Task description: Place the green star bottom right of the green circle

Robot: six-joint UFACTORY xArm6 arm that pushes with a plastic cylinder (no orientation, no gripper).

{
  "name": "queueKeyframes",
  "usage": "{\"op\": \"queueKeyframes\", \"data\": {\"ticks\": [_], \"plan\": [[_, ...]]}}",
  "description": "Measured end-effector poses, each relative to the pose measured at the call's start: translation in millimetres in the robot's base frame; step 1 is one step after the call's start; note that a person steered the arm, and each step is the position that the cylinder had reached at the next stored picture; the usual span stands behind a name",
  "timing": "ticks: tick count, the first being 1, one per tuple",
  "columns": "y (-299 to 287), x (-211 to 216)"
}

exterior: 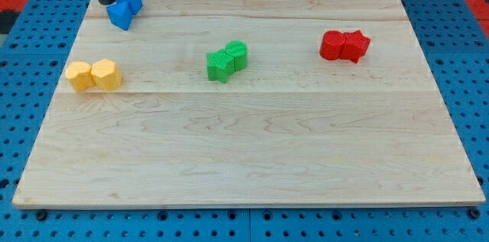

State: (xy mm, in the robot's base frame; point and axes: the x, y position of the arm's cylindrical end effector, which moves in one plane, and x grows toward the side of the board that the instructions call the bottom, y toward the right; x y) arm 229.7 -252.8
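Tip: my tip (106, 2) stands near the table's far left corner, touching or just beside the upper left of the blue blocks (124, 9); it is a bare rod, so it grips nothing.
Green pair: the green star (219, 66) and the green circle (238, 55) sit touching, a little left of the table's middle, toward the far edge; which is the star is hard to tell, though the ridged left one looks like it.
Others: two yellow blocks (93, 75) lie near the left edge, two red blocks (344, 45) toward the far right.
Table: the wooden board (252, 166) is bare along its near edge.
Step in hand: likely the approach, well apart from the green pair.
Doing it well: come round to the star's left side, push it along below the circle without nudging the circle, then stop on the circle's near-right side.
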Motion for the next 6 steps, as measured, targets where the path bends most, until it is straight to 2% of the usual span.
{"op": "queueKeyframes", "data": {"ticks": [1, 2, 3, 4, 6], "plan": [[-42.9, 15.4], [-47.2, 54.2], [2.9, 103.1], [73.3, 109.8], [178.8, 142.6]]}}
